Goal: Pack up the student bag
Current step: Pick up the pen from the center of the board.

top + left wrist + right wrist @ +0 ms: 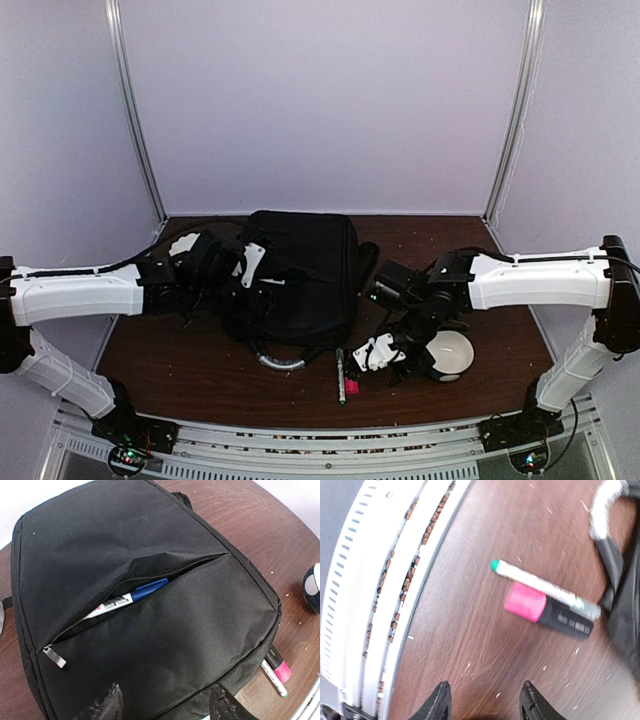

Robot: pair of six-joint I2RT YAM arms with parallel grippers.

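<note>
The black student bag (300, 270) lies flat in the middle of the table, its grey-trimmed handle (280, 362) toward the front. In the left wrist view the bag (150, 555) has its front pocket unzipped, and a white marker with a blue cap (127, 599) sticks out of the slot. My left gripper (167, 702) is open and empty just above the bag's near edge. A pink-capped black highlighter (547, 611) and a white pen with a green tip (545, 587) lie side by side on the table beside the bag. My right gripper (485, 700) is open and empty, a little short of them.
A white round object (448, 355) sits on the table under the right arm. The white slotted rail (370, 580) runs along the front edge close to the pens. The zipper pull (54, 656) hangs at the pocket's left end. Purple walls enclose the table.
</note>
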